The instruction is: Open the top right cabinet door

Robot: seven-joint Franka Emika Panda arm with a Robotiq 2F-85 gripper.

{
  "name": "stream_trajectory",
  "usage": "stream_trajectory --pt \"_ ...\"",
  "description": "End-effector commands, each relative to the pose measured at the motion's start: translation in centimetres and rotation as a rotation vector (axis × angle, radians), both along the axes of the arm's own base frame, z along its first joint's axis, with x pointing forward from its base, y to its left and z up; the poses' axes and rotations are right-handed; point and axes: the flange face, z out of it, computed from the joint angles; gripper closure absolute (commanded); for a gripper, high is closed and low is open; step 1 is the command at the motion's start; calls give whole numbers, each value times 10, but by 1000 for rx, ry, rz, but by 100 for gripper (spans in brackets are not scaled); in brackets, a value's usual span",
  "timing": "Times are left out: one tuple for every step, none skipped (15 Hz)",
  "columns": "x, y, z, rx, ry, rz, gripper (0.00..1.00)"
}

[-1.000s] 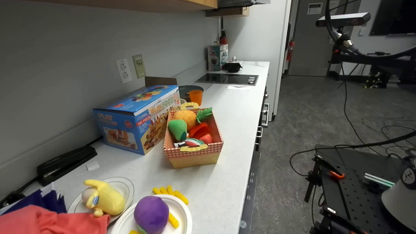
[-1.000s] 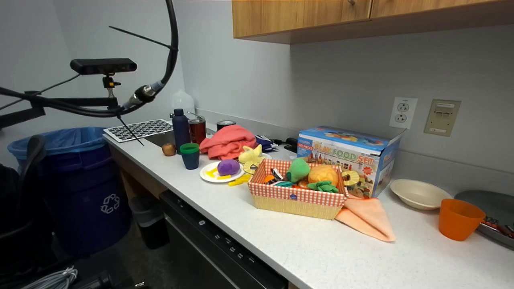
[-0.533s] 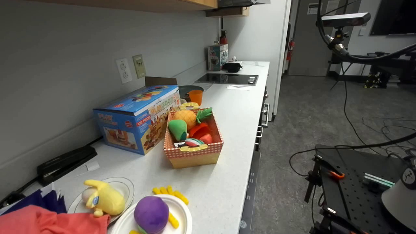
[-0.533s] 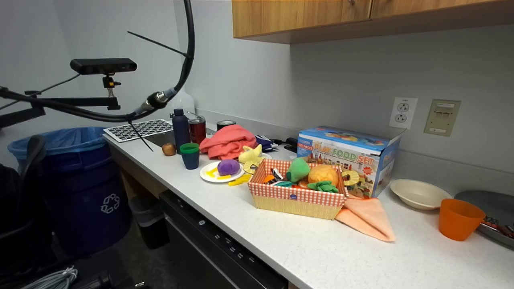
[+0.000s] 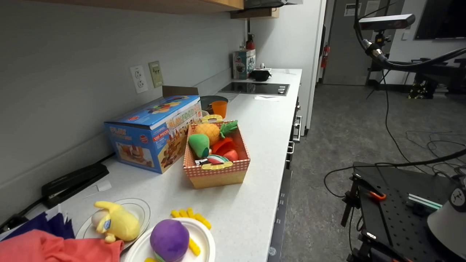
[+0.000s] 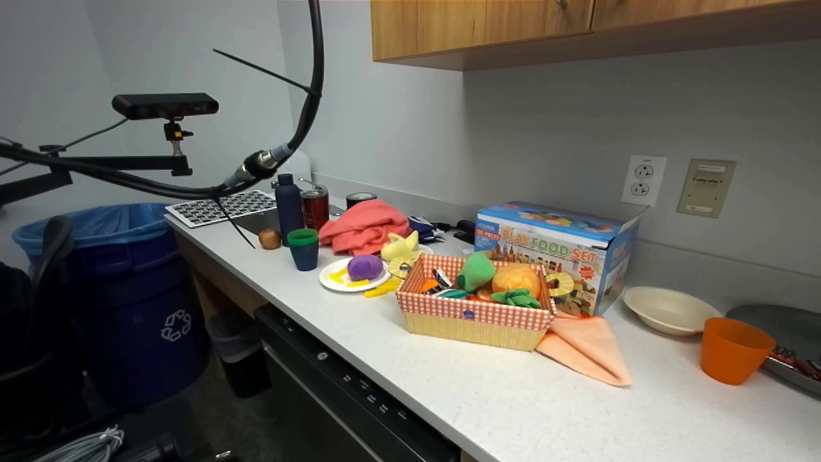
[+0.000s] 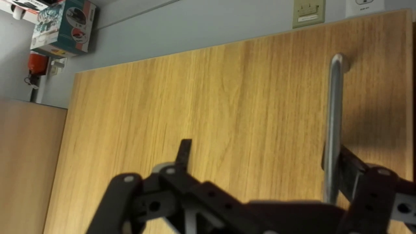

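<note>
The wooden cabinet door [image 7: 227, 107] takes most of the wrist view, with its metal handle [image 7: 335, 110] near the right edge there. The gripper [image 7: 260, 152] stands before the door, its fingers [image 7: 184, 152] wide apart; one finger reaches behind the handle (if they touch, I cannot tell). In an exterior view, the wall cabinet [image 6: 481, 25] hangs above the counter [image 6: 449, 378], where a checkered basket [image 6: 442, 325] stands.
</note>
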Motion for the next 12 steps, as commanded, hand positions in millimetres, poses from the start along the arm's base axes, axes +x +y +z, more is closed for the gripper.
stream_trajectory --pt "8 -6 3 -45 26 -41 0" --pt "8 -6 3 -50 40 -48 0" --pt "8 -5 3 -52 52 -54 0" --pt "8 -4 3 -52 69 -68 0" --pt "-11 -20 -14 -45 88 -75 0" --pt "-16 -21 -17 -43 101 -82 0" --pt "-22 -22 -19 -40 106 -81 0" --pt "-28 -24 -21 -32 106 -86 0" --pt "-34 -28 -20 -26 107 -89 0" --pt "-41 -32 -20 -30 108 -101 0" --pt "-49 -35 -20 -33 111 -112 0" --pt "-58 -37 -20 -40 114 -117 0"
